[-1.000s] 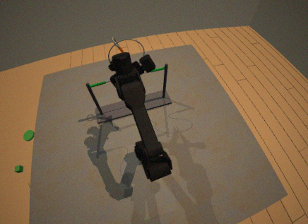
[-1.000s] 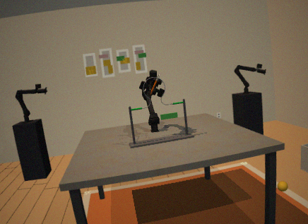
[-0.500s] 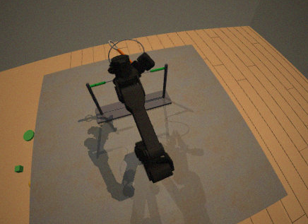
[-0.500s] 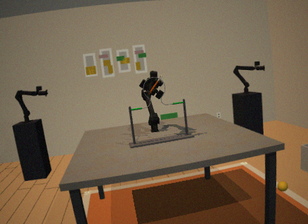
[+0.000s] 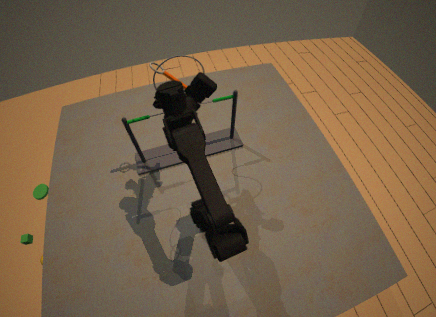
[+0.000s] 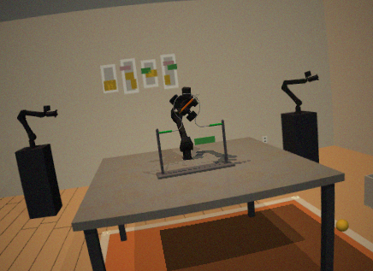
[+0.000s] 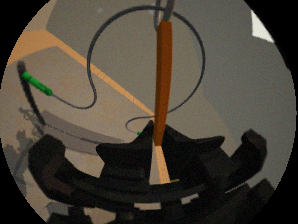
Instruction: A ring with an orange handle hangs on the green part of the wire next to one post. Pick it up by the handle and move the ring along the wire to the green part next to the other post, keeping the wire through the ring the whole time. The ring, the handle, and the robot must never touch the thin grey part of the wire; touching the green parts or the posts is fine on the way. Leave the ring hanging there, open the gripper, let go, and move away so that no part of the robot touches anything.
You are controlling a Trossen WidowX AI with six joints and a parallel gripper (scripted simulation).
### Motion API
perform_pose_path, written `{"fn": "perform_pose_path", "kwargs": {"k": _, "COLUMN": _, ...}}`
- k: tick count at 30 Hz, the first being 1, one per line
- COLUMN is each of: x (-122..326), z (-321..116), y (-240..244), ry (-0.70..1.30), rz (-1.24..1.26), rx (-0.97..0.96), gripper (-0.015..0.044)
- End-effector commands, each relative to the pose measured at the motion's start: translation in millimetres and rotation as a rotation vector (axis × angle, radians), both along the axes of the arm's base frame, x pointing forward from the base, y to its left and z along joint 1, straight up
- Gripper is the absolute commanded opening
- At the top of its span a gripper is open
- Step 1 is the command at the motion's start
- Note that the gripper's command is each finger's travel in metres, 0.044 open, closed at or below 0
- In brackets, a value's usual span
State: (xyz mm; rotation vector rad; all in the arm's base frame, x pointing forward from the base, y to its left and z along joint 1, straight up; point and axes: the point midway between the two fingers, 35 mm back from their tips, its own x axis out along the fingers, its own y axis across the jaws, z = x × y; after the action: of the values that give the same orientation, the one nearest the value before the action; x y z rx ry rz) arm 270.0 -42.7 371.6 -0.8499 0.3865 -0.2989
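The orange handle [image 5: 175, 79] [image 6: 186, 104] [image 7: 163, 75] is held in my shut gripper [image 7: 157, 142], high above the table. The ring [image 7: 169, 10] is at the handle's far end, cut off by the top edge of the wrist view; in the top view it is at the upper left of the wire's big loop [image 5: 204, 66] [image 7: 204, 60]. Whether it touches the wire cannot be told. One green part [image 5: 138, 119] [image 6: 216, 125] is by one post [image 5: 134, 141] [image 6: 224, 142], the other green part [image 5: 223, 98] [image 6: 165, 132] by the other post [image 5: 234, 116] [image 6: 160, 153]. My arm hides the wire's middle in the top view.
The posts stand on a flat grey base [image 5: 220, 143] [image 6: 197, 172]. The loop rises close in front of my gripper. A green disc [image 5: 40, 191] and a green block [image 5: 26, 239] lie beyond the table's left edge in the top view. Two other arms [image 6: 38, 114] [image 6: 295, 81] stand far off.
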Motion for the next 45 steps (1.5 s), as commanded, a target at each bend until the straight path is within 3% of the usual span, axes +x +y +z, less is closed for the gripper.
{"fn": "perform_pose_path", "kwargs": {"k": 1, "x": 0.0, "z": -2.0, "y": -1.1, "ry": 0.005, "rz": -0.002, "rx": -0.047, "gripper": -0.015}}
{"fn": "perform_pose_path", "kwargs": {"k": 45, "x": 0.0, "z": 15.2, "y": -9.2, "ry": -0.015, "rz": -0.008, "rx": -0.606, "gripper": -0.015}}
